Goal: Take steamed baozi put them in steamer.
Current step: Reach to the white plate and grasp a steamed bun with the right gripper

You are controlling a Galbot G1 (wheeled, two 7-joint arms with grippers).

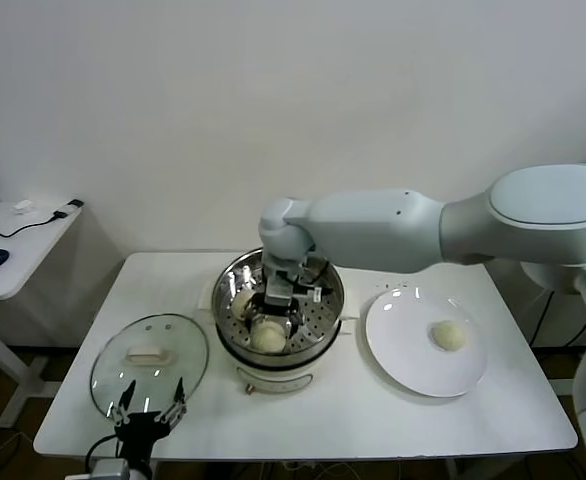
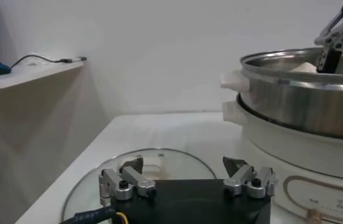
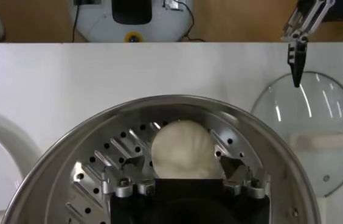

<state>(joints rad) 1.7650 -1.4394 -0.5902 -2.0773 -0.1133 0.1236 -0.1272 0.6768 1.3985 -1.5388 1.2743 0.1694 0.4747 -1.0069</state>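
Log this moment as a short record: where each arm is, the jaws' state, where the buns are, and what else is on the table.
right gripper: down inside the steamer, jaws open on either side of a bun
left gripper: idle at the table's front edge, above the glass lid, jaws open
buns in steamer: at least two, one of them at the back
bun on plate: one, on the white plate
table: white

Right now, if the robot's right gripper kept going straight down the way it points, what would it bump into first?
Probably the baozi sitting between the right gripper's open fingers, and under it the steamer's holey metal tray. It is hard to tell whether the gripper touches the bun yet.
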